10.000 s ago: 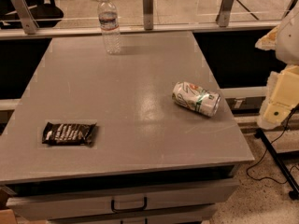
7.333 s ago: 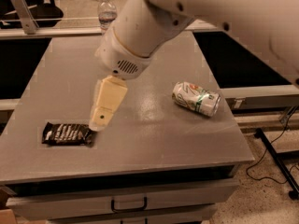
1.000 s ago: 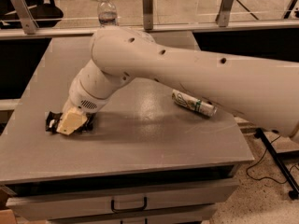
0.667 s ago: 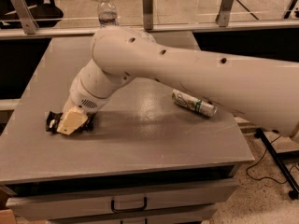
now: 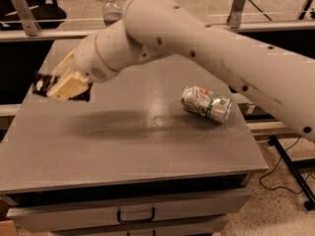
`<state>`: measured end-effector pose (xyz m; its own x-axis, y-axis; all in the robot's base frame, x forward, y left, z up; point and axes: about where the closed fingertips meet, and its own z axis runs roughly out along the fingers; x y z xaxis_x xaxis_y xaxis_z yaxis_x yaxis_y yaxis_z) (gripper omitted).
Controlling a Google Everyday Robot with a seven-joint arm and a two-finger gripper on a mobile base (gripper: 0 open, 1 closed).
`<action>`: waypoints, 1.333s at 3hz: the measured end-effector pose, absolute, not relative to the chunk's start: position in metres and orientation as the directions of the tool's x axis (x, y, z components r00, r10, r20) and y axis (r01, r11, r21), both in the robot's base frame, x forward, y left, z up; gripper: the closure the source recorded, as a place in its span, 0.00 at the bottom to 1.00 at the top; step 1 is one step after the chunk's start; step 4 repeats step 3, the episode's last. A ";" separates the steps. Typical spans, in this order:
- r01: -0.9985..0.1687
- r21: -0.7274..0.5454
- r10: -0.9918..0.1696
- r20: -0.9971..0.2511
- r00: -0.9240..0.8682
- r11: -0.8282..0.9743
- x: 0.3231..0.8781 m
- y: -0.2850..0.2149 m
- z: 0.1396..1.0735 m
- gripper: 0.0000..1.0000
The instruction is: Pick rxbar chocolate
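My gripper (image 5: 63,88) is at the left of the view, raised above the left side of the grey table (image 5: 147,146). Its cream fingers (image 5: 69,82) are shut on the rxbar chocolate (image 5: 41,84), a dark flat wrapper with white lettering. The bar's ends stick out on both sides of the fingers. The bar hangs clear of the tabletop. My thick white arm crosses the view from the right and hides the table's far middle.
A white-and-green soda can (image 5: 206,103) lies on its side at the right of the table. A clear water bottle (image 5: 112,11) stands at the far edge behind my arm. Metal railing posts (image 5: 236,6) run along the back. A drawer with a handle (image 5: 135,215) sits below the tabletop.
The gripper was down on the bar at the table's left front. Now it has risen with the bar held in its fingers, off the tabletop.
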<state>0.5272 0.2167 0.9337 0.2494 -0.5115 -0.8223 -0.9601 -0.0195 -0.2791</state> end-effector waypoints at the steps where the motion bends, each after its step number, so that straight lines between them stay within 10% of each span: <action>1: -0.940 -0.338 -0.334 -0.891 0.308 0.036 0.543 0.198 0.987 1.00; 2: -0.920 -0.375 -0.155 -0.921 0.357 0.114 0.555 0.159 1.017 1.00; 4: -0.890 -0.441 -0.149 -0.894 0.424 0.113 0.551 0.152 1.021 1.00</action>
